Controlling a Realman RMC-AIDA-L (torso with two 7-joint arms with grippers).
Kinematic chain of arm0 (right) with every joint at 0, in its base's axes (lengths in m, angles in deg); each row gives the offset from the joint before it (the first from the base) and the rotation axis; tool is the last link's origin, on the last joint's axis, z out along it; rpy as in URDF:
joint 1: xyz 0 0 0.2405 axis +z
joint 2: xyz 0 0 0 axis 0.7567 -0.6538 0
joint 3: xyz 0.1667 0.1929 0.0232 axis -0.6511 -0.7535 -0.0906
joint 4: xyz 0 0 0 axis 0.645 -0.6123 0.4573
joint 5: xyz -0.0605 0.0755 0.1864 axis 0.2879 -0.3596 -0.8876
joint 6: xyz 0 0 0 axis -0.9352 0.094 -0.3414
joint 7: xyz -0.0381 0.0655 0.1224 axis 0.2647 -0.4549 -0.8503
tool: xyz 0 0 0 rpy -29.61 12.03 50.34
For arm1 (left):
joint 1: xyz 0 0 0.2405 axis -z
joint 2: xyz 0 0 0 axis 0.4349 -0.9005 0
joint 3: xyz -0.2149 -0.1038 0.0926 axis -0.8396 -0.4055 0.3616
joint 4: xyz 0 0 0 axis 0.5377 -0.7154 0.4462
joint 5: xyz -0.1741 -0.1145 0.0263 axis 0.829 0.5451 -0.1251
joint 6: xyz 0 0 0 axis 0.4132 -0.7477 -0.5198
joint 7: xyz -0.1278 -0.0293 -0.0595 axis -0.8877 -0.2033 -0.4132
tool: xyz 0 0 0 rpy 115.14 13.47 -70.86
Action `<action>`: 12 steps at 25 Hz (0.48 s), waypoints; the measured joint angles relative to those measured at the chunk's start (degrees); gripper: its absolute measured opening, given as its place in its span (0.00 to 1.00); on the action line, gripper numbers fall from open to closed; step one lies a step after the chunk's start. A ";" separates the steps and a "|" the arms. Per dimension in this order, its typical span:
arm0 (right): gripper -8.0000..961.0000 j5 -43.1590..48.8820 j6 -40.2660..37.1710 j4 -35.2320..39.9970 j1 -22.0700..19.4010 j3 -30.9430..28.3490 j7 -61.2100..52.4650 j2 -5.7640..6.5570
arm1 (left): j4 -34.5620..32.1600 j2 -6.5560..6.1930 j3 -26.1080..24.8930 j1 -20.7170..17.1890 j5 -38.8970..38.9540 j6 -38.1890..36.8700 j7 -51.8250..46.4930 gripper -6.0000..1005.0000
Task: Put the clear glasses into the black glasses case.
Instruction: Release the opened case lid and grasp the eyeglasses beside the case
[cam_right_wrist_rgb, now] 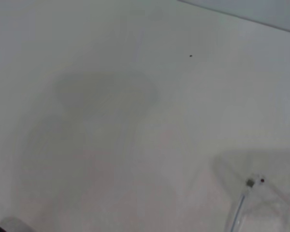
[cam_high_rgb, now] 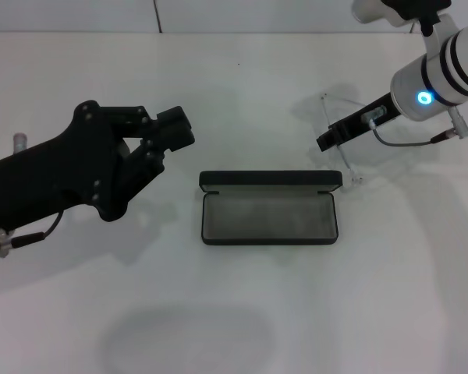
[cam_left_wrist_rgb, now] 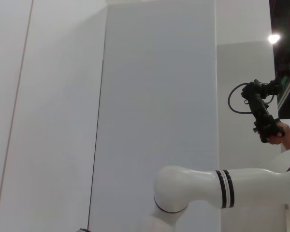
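The black glasses case [cam_high_rgb: 267,218] lies open in the middle of the white table, its grey lining up and its lid edge toward the far side. The clear glasses [cam_high_rgb: 345,160] are to the far right of the case, just beyond its right corner, with one thin arm reaching toward the back [cam_high_rgb: 324,98]. My right gripper [cam_high_rgb: 326,142] comes in from the upper right and is closing on the glasses, which cast a shifted shadow on the table. The right wrist view shows one clear hinge and arm of the glasses [cam_right_wrist_rgb: 245,193]. My left gripper [cam_high_rgb: 175,128] hovers to the left of the case.
The white table [cam_high_rgb: 234,312] ends at a wall along the back. The left wrist view looks away from the table at a pale wall, my white right arm [cam_left_wrist_rgb: 208,188] and a distant hand holding a black device [cam_left_wrist_rgb: 266,121].
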 joint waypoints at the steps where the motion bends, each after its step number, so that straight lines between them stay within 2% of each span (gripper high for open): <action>1: 0.39 0.00 -0.02 0.00 -0.07 -0.01 0.00 0.01 | 0.02 0.00 -0.05 -0.04 0.00 0.00 0.00 0.09; 2: 0.37 0.00 -0.03 0.00 -0.12 -0.01 0.00 0.00 | 0.04 0.01 -0.06 -0.06 0.00 0.00 0.00 0.09; 8: 0.35 0.01 0.20 0.35 -0.63 0.03 1.33 0.00 | 0.11 0.09 -0.06 -0.15 -0.02 0.00 0.00 0.09; 12: 0.27 0.01 0.16 2.01 -2.15 0.12 2.98 0.01 | 0.50 0.07 -0.14 -0.25 -0.04 0.00 0.04 0.09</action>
